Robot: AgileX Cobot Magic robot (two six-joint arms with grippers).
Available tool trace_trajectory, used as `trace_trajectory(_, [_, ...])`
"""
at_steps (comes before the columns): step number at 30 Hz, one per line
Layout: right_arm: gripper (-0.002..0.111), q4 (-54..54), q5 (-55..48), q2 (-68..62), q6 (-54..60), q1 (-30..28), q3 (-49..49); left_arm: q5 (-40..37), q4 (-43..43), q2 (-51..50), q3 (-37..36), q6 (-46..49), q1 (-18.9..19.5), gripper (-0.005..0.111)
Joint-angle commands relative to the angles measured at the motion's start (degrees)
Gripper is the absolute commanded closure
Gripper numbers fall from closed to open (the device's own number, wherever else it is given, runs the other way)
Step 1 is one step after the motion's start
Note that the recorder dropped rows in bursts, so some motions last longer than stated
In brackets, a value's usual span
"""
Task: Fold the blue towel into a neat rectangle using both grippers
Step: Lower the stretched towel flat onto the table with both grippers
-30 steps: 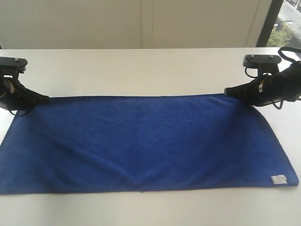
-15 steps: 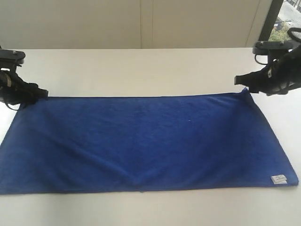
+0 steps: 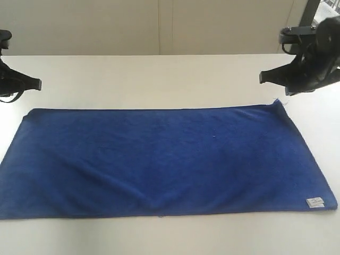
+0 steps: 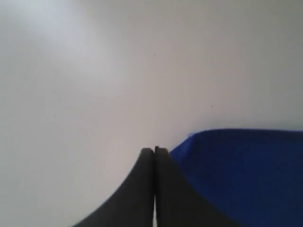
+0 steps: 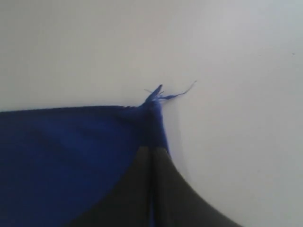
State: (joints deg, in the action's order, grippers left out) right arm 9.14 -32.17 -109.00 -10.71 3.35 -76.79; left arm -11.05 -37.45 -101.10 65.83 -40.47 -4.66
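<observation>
The blue towel (image 3: 159, 159) lies spread flat on the white table (image 3: 159, 79), long side across, with its white label (image 3: 315, 202) at the near right corner. My left gripper (image 3: 37, 84) hovers shut and empty beyond the towel's far left corner (image 3: 33, 111). My right gripper (image 3: 263, 78) hangs shut above and behind the far right corner (image 3: 277, 102), clear of it. In the left wrist view the closed fingertips (image 4: 155, 150) sit beside the towel corner (image 4: 236, 175). In the right wrist view the gripper (image 5: 151, 149) is closed over the towel (image 5: 71, 156), near its frayed corner (image 5: 156, 92).
A pale panelled wall (image 3: 159, 26) runs behind the table's far edge, with a window (image 3: 325, 10) at the back right. The towel's near edge lies close to the table's front.
Both grippers let go of the towel's far corners, then rose and drew back and outward. The far edge now lies flat on the table.
</observation>
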Motion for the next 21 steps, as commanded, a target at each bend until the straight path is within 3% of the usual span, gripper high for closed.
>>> trace_trajectory(1, [0.108,-9.14,-9.93,-1.11,11.19,0.03,-7.39,-10.03,10.75,0.4,3.67,12.23,-1.42,0.107])
trace_trajectory(6, [0.108,-9.14,-8.86,-4.97,10.4,0.03,-9.07,-18.99,39.27,-1.98,11.71,42.29,-1.16,0.107])
trace_trajectory(8, [0.108,-9.14,-7.66,-7.06,9.95,0.03,-9.07,-22.61,44.66,-4.79,14.82,46.61,-0.7,0.107])
trace_trajectory(14, [0.108,-8.45,-3.55,-10.92,8.89,-1.25,-9.07,-22.43,43.55,-11.87,17.9,47.11,-0.01,0.107])
trace_trajectory(21, [0.108,-8.17,-0.36,-12.63,8.77,-2.84,-9.07,-13.45,42.1,-16.35,18.13,46.48,2.24,0.107])
